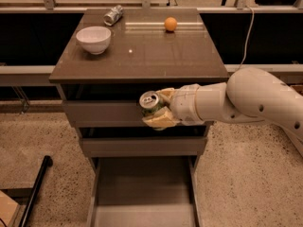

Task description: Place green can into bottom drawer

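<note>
The green can (150, 105), with a silver top and pull tab, is held upright in my gripper (158, 109). The gripper's tan fingers (163, 120) are shut around its body. It hangs in the air in front of the top drawer's face, clear of the cabinet top (142, 56). The bottom drawer (142, 188) is pulled out below, a wide shallow tray with a plain floor and nothing in it. My white arm comes in from the right.
On the cabinet top stand a white bowl (93, 39), a crushed silver can (113, 15) and an orange ball (170, 23). A black pole (35, 188) lies on the floor at the left. A cable hangs at the right.
</note>
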Tool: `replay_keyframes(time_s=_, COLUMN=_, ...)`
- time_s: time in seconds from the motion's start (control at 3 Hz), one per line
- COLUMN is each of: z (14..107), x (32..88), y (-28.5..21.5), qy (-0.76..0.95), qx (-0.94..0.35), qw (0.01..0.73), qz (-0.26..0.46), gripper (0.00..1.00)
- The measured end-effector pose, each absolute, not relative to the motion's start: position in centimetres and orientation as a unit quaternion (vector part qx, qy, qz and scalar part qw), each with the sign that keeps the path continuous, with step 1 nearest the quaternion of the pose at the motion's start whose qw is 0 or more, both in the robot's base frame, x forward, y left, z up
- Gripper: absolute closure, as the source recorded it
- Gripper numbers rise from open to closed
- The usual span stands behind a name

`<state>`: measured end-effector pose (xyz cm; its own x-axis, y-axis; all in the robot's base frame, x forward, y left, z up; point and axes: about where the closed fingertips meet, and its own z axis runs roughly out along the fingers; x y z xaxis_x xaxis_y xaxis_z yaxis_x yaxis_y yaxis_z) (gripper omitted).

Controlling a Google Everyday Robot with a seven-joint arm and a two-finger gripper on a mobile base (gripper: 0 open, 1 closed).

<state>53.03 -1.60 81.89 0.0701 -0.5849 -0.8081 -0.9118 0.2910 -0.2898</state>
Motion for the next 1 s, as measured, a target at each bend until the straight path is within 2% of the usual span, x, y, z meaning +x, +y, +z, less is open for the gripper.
replay_keyframes(time_s=0.67, z=82.6, x=52.9, y=-0.8, qy=0.649, qx=-0.583, qw=0.455, qz=0.178, gripper=1.00)
replay_keyframes(time_s=1.0, z=77.0, x=50.8, y=1.3, qy=0.658, qx=-0.551, qw=0.458, qz=0.230, gripper=1.00)
